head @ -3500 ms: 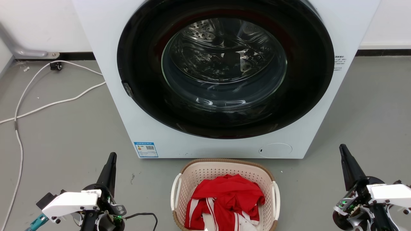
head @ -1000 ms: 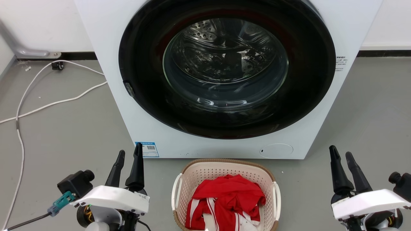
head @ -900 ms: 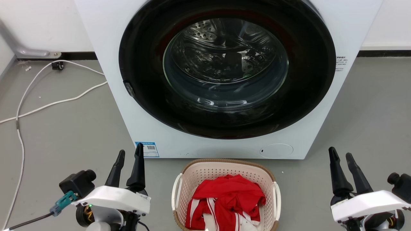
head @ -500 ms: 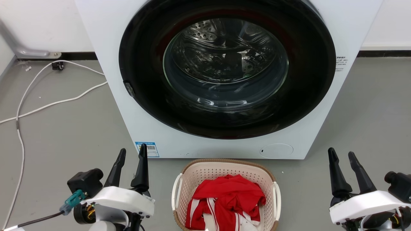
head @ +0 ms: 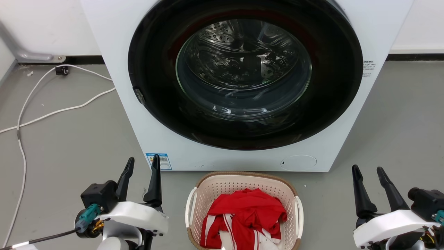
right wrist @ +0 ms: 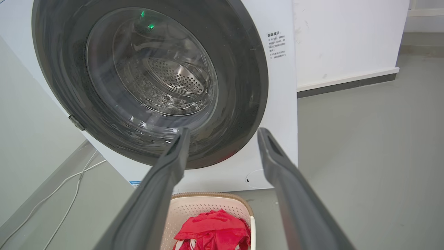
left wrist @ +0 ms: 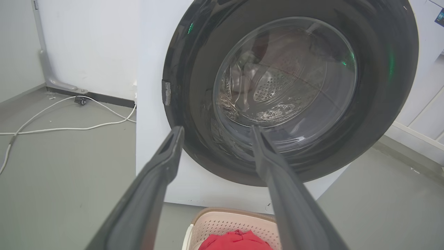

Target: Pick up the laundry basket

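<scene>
Grey floor [head: 399, 132], with white washing machine [head: 104, 41] at the back and white cable [head: 52, 113] trailing off left. Just before the machine, laundry basket [head: 239, 184] standing on that floor, red cloth [head: 248, 211] heaped inside. Flanking the basket, apart from it: left gripper [head: 143, 158] and right gripper [head: 367, 168], fingers spread wide on both.

The laundry basket [head: 222, 189] at the bottom centre is cream with dotted perforations, a brown woven-look rim and white handles — the garment [head: 248, 211] in it is red with white stripes. The washing machine [head: 114, 69] is white, its door ring [head: 152, 52] black, its drum [head: 222, 38] silvery and dotted with holes. Grey floor [head: 69, 149]; white cable [head: 55, 111] at left.
</scene>
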